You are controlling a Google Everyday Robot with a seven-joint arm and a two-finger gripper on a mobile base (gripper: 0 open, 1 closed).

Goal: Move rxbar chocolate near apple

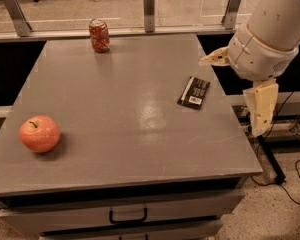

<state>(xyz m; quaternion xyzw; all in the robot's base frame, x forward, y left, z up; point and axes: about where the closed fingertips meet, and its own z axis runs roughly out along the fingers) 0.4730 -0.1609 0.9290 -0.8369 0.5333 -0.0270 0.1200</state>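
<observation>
I see the gripper (251, 93) off the table's (140, 149) right edge; jaws open. Chocolate bar (194, 92) lies flat just left of it. Apple (39, 133) sits far left, well apart from the bar.

**A:** What lies on the flat grey rectangular tabletop (140, 149)?

**B:** Three things, well apart. A red patterned metal can (99, 35) stands upright near the far edge, left of its middle. A round red-orange apple (39, 133) sits by the left edge, toward the front corner. A flat black rxbar chocolate (194, 92) with a white stripe lies near the right edge.

**A:** And the gripper?

**B:** The gripper (245, 76) is at the right edge, beside the rxbar chocolate.
</observation>
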